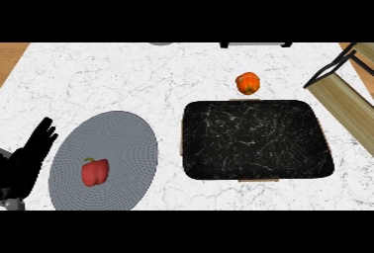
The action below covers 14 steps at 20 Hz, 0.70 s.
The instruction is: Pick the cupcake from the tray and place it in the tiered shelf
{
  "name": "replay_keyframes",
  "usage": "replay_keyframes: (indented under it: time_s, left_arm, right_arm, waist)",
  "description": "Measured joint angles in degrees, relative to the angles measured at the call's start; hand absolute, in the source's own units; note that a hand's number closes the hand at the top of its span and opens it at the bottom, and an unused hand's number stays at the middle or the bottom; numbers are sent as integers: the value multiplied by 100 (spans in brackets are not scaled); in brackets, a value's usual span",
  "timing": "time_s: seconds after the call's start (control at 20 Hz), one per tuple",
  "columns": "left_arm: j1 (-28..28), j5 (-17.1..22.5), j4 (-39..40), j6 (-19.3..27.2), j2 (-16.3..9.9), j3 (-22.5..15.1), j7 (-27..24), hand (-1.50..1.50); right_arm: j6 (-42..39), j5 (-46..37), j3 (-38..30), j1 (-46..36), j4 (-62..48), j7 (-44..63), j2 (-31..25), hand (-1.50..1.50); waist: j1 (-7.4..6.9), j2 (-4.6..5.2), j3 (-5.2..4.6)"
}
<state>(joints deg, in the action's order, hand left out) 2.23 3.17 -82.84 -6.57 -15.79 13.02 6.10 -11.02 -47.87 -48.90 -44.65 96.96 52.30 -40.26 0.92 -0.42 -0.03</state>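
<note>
Left hand (29, 155) sits at the lower left edge, fingers (45, 129) straight and relaxed, holding nothing. Just beside it, a grey round plate (116, 133) carries a red bell pepper (95, 172). The black marbled tray (256, 141) looks bare, no cupcake visible anywhere. An orange pepper (248, 83) sits behind it on the white marble worktop (110, 74). The wooden tiered shelf (343, 96) is far right.
</note>
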Motion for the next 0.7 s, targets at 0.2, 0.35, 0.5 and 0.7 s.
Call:
replay_keyframes:
  time_s: [0.2, 0.35, 0.5, 0.7]
  left_arm:
    - [69, -49, 37, 18, -2, 27, -75, 0]
    - [70, -23, 11, 46, -39, 105, -19, 0]
    - [156, -38, 9, 81, -11, 127, -39, 0]
    - [286, -8, -25, 101, -39, 226, -41, 0]
  right_arm:
    - [-622, 310, -394, 96, 929, 412, -396, -150]
    - [-1128, 602, -931, 289, 1463, 504, -664, -150]
    - [-1648, 930, -1419, 419, 1864, 562, -853, -150]
    - [-2357, 1463, -2055, 480, 2108, 502, -1169, -150]
  waist:
    - [58, -22, -4]
    - [151, -52, -4]
    - [240, -88, -8]
    - [394, -159, -13]
